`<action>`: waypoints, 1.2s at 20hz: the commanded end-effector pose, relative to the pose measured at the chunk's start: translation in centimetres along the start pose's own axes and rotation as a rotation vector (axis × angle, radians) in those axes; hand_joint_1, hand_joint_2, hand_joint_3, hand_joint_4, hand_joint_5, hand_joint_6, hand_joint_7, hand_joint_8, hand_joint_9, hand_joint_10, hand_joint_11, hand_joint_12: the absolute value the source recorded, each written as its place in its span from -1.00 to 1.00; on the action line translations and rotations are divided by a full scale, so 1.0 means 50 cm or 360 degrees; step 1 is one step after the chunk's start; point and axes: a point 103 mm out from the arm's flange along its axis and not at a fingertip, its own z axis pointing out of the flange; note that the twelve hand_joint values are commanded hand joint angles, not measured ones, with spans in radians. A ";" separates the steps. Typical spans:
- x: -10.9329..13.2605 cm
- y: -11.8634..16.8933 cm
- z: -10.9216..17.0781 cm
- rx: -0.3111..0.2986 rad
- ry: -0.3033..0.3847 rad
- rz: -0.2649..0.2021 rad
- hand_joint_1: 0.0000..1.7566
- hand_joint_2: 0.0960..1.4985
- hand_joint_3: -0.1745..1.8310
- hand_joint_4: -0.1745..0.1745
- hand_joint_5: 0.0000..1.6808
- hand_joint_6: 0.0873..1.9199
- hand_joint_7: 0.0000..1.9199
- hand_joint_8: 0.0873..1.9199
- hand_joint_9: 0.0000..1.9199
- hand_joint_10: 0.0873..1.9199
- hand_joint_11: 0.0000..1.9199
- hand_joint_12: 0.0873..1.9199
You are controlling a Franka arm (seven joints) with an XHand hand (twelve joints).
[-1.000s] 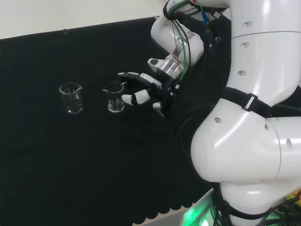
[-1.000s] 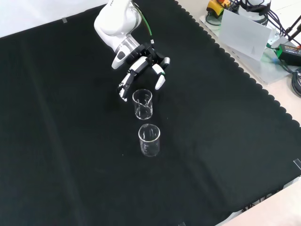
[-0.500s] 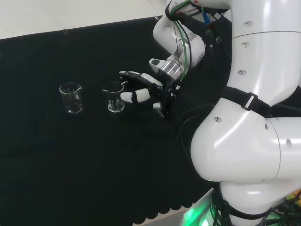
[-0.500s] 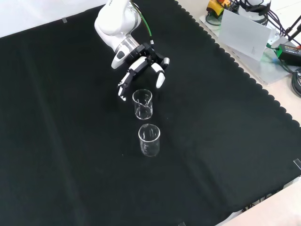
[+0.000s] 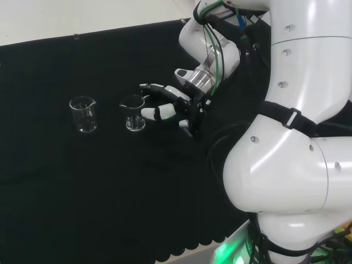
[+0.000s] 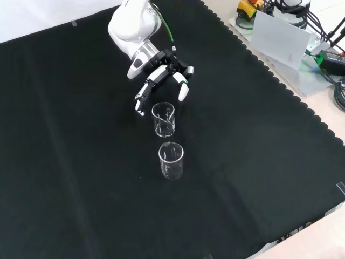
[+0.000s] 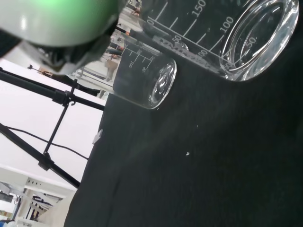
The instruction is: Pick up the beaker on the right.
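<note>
Two clear glass beakers stand upright on the black cloth. In the head view the right beaker [image 5: 133, 114] sits next to my hand [image 5: 175, 107], and the left beaker [image 5: 83, 114] stands apart. In the front view the nearer-to-hand beaker [image 6: 163, 119] is just below my hand [image 6: 163, 73], the other beaker [image 6: 171, 160] lower down. My hand is open, its fingers spread on either side of the beaker's rim, holding nothing. The wrist view shows the close beaker [image 7: 236, 42] large and the other beaker [image 7: 144, 78] behind it.
The arm's white links [image 5: 291, 143] stand at the right of the head view. Grey equipment and cables [image 6: 291, 38] lie beyond the cloth's scalloped edge in the front view. A black stand frame [image 7: 52, 99] shows in the wrist view's background.
The hand has drifted very slightly away from the right beaker, its fingers still spread. Both beakers stand where they were.
</note>
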 end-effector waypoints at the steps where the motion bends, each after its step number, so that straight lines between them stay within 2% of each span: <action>1: 0.006 0.014 0.022 0.0018 -0.0024 -0.0003 0.09 -0.68 0.17 -0.56 -0.65 -1.00 -0.85 -0.34 -0.70 -0.30 -1.00 0.23; 8: 0.012 0.024 0.034 0.0009 -0.0037 -0.0009 0.16 -0.70 0.25 -0.58 -0.61 -1.00 -0.81 -0.33 -0.68 -0.30 -1.00 0.25; 14: 0.013 0.032 0.038 0.0048 -0.0053 -0.0010 0.24 -0.71 0.31 -0.58 -0.62 -1.00 -0.81 -0.32 -0.69 -0.31 -1.00 0.25; 24: 0.011 0.037 0.038 0.0034 -0.0009 -0.0023 0.25 -0.72 0.33 -0.58 -0.62 -1.00 -0.81 -0.32 -0.70 -0.31 -1.00 0.23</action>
